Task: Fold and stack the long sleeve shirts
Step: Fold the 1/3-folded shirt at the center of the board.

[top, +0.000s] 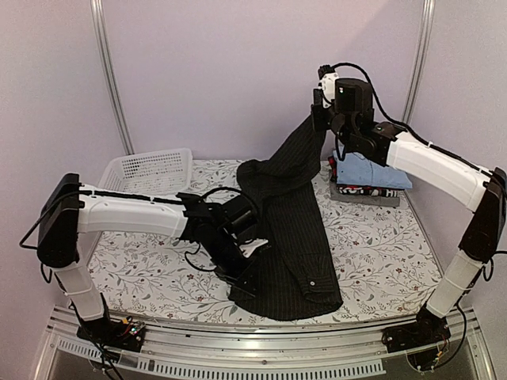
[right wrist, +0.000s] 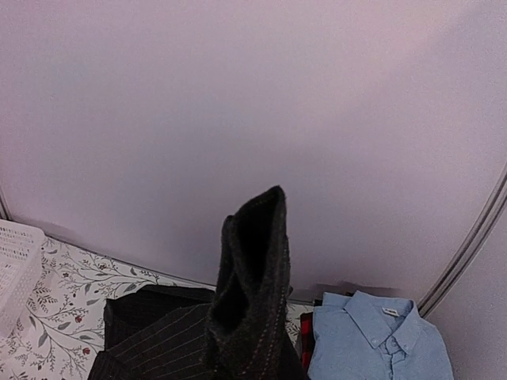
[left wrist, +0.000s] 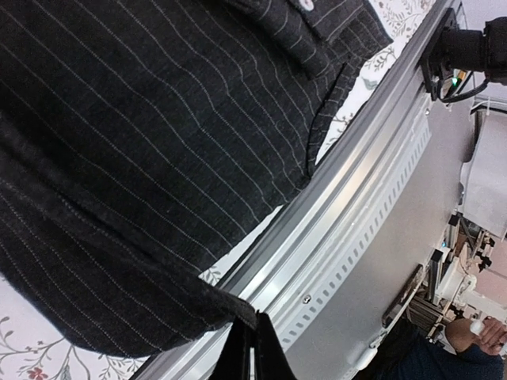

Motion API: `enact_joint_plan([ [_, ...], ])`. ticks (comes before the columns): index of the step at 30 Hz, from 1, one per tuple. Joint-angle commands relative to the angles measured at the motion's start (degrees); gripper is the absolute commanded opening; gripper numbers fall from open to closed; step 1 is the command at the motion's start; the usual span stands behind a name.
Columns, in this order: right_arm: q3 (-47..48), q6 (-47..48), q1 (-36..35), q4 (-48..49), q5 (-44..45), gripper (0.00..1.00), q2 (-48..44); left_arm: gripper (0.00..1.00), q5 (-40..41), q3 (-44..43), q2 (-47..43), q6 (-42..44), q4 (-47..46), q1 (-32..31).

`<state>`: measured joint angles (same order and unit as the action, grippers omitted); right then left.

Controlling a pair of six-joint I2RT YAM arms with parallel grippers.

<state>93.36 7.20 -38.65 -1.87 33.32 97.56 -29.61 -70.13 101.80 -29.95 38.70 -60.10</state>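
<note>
Both ends of the large black pinstriped button-up shirt (top: 295, 237) are being held apart, seen from above: the right gripper (top: 321, 111) is pinching one end high beside the folded light blue collared shirt (top: 371, 169), and the left gripper (top: 242, 279) is gripping the hem low, likely tensioning it for folding. Left wrist: closed jaws are clamping the hem near the aluminium rail (left wrist: 356, 237). Right wrist: bunched black cloth is standing up from the grip, hiding the jaws.

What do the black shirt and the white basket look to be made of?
The black shirt: woven cloth, matte, probably cotton or a blend; it drapes and creases, with fine pale pinstripes. The basket: apparently rigid white plastic, smooth, with moulded mesh walls.
</note>
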Motion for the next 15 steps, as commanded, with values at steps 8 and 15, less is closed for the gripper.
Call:
enact_joint_plan([
  [8, -2.9, -6.5, 2.4, -4.5, -3.2, 0.00, -3.8, 0.00, -4.0, -5.2, 3.7, 3.4, 0.6, -1.1],
  [15, -2.4, -9.5, 2.4, -6.9, -7.1, 0.00, -3.8, 0.00, -6.3, -6.8, 5.9, 4.2, -0.2, -1.0],
])
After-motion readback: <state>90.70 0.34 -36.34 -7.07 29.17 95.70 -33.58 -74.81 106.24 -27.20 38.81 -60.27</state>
